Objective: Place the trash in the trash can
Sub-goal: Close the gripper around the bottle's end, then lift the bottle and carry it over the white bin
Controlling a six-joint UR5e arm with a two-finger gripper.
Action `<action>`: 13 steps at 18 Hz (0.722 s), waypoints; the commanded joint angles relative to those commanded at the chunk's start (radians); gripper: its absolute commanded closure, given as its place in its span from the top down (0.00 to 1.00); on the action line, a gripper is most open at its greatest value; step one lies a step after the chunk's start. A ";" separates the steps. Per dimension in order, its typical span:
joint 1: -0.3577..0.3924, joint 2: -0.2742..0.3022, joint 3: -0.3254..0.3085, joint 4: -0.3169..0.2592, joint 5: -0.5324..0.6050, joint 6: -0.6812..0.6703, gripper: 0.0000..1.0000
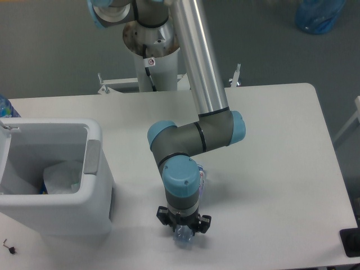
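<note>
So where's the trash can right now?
The trash can sits at the table's left edge in the camera view, left of the gripper.

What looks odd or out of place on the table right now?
Little stands out. A small dark bit lies loose on the white table in front of the white boxy plastic bin, which already holds crumpled clear plastic. The gripper is low over something clear.

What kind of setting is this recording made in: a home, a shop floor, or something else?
Most likely a robotics lab or test cell: a robot arm on a pedestal stands behind a plain white table, with bare grey flooring around it and a white trash can set out as a prop.
</note>
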 joint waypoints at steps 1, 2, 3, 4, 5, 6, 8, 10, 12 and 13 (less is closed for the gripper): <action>0.000 0.003 0.000 0.000 -0.002 0.000 0.56; 0.000 0.006 0.000 0.000 -0.002 0.002 0.56; 0.000 0.008 0.002 0.000 -0.002 0.002 0.56; 0.000 0.017 0.002 0.002 -0.002 0.002 0.56; 0.002 0.031 0.003 0.002 -0.003 -0.005 0.56; 0.005 0.049 0.008 0.014 -0.009 -0.011 0.56; 0.023 0.095 0.012 0.035 -0.017 -0.041 0.56; 0.034 0.121 0.021 0.049 -0.052 -0.087 0.56; 0.052 0.155 0.034 0.075 -0.096 -0.144 0.56; 0.055 0.170 0.046 0.090 -0.118 -0.172 0.56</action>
